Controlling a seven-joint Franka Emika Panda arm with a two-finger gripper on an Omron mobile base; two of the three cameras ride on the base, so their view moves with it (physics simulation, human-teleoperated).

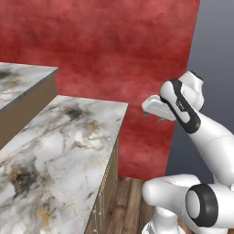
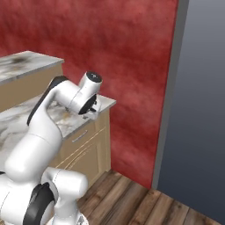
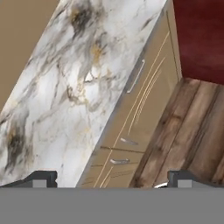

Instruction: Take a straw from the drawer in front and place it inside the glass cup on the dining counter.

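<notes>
The long marble-topped dining counter carries closed tan wooden drawers along its side. The two-finger gripper hangs above with jaws spread wide, empty. The thin red straw, presumably inside, is likely light, stiff, slippery; pinch mid-length.
</notes>
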